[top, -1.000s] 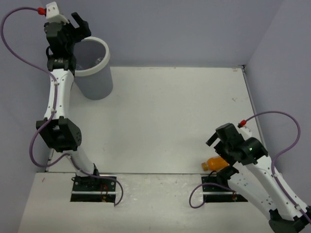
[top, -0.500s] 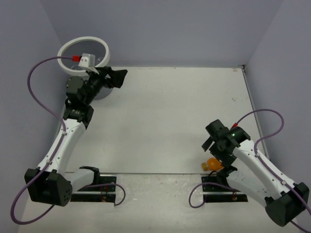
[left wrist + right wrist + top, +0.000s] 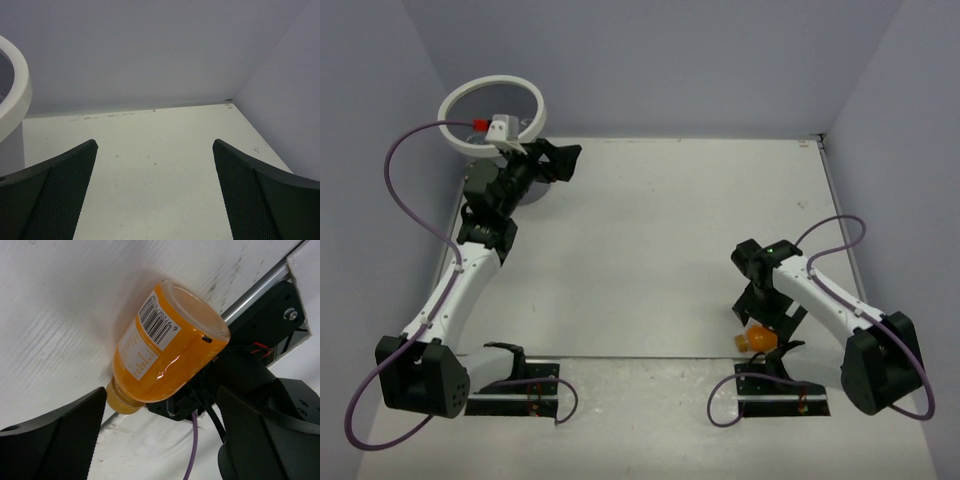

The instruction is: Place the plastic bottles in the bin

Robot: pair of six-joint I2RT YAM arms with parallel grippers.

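One orange bottle [image 3: 758, 340] lies on its side at the table's near edge, against the right arm's base mount. In the right wrist view the orange bottle [image 3: 160, 345] shows a white barcode label, its neck pointing down-left. My right gripper [image 3: 767, 322] hangs just over it, open and empty, its fingers [image 3: 55, 440] spread wider than the bottle and not touching it. The bin [image 3: 492, 79] stands at the far left corner; its white rim [image 3: 15, 90] shows in the left wrist view. My left gripper [image 3: 563, 160] is open and empty, just right of the bin. No other bottles are in view.
The right arm's black base mount [image 3: 260, 315] and a purple cable [image 3: 192, 450] lie right in front of the bottle. A metal rail [image 3: 650, 358] runs along the table's near edge. Walls close the table at the back and right [image 3: 840, 200].
My left arm has swung from over the bin to its right side, gripper still open. My right gripper has moved down, closer over the orange bottle.
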